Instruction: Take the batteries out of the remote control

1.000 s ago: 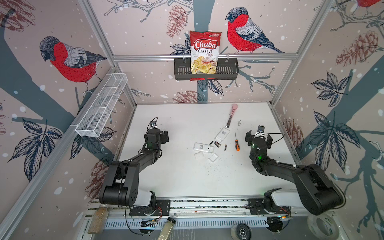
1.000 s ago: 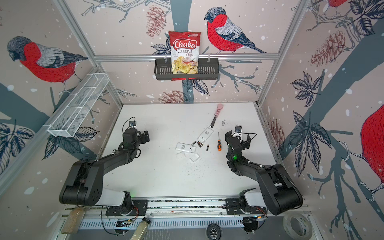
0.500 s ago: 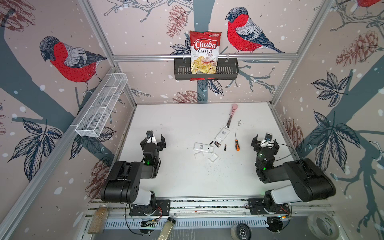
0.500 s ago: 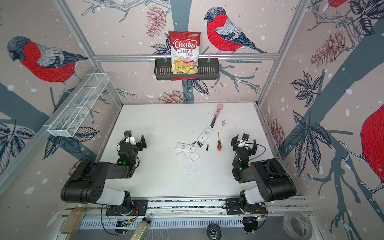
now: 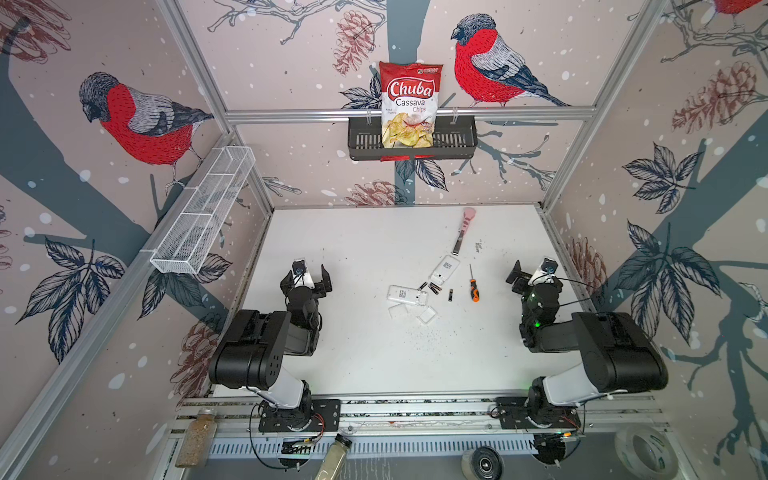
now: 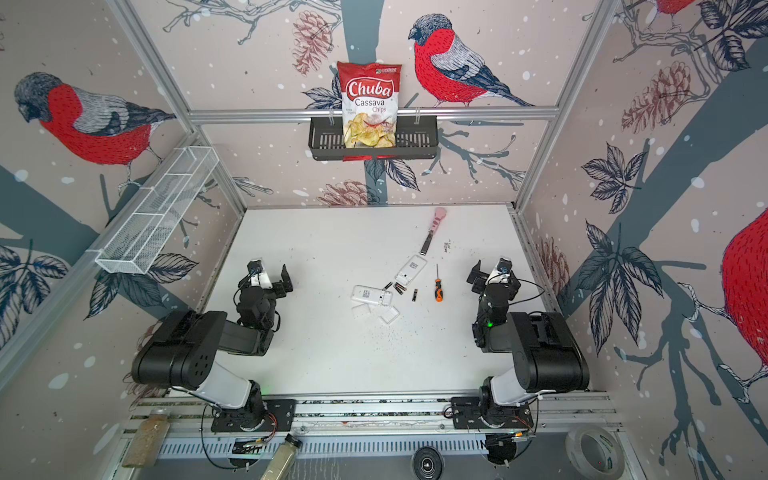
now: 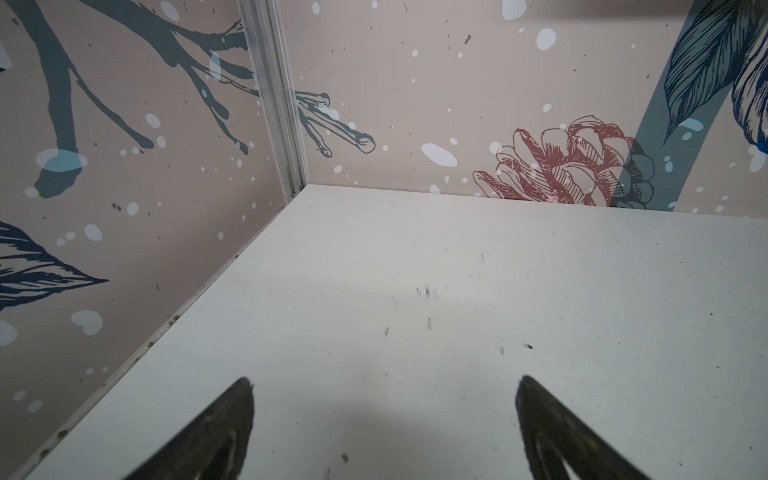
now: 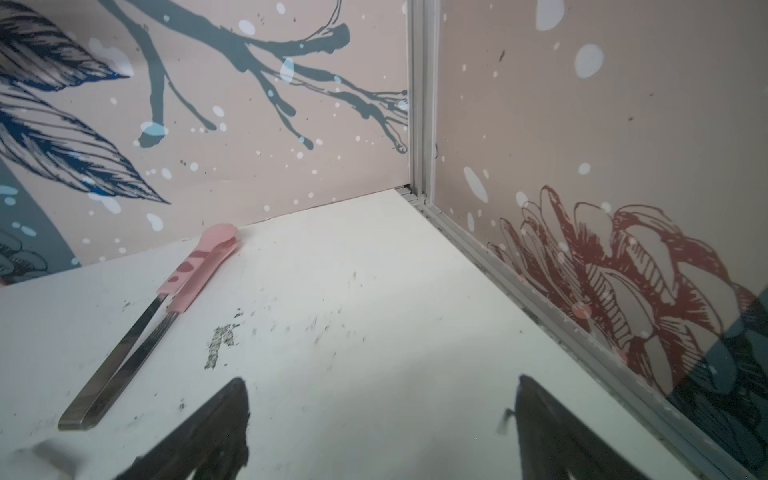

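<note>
Withdrawn from remote control: left gripper, right gripper, jaws apart, empty. Beside it, batteries: likely light, slick; pinch mid-barrel.

Bright, even light; soft shadows; wrist views blurred up close

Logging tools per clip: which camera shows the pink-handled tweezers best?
The right wrist view: the pink-handled tweezers lie close and large, with the pink grip and both steel blades plain. Both top views show them whole but small, with the detail lost. The left wrist view misses them.
</note>
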You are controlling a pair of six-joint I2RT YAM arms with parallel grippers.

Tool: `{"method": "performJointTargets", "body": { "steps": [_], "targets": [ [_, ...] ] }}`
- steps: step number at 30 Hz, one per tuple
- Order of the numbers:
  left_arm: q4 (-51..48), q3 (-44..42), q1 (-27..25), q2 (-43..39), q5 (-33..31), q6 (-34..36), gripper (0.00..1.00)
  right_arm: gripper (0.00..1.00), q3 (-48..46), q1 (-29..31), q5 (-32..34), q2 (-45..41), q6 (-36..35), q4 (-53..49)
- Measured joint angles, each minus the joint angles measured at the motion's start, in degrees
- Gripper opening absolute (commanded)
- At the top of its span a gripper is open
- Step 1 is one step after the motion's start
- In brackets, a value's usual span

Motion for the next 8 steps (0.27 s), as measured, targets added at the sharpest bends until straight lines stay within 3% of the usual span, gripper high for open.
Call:
{"method": "performJointTargets", "body": {
  "steps": [8],
  "targets": [
    [-0.1,0.1,-0.2,0.2,0.0,0.0,0.97,0.99,0.0,-0.1,-0.7,-0.1,0.4,-1.2]
  ]
}}
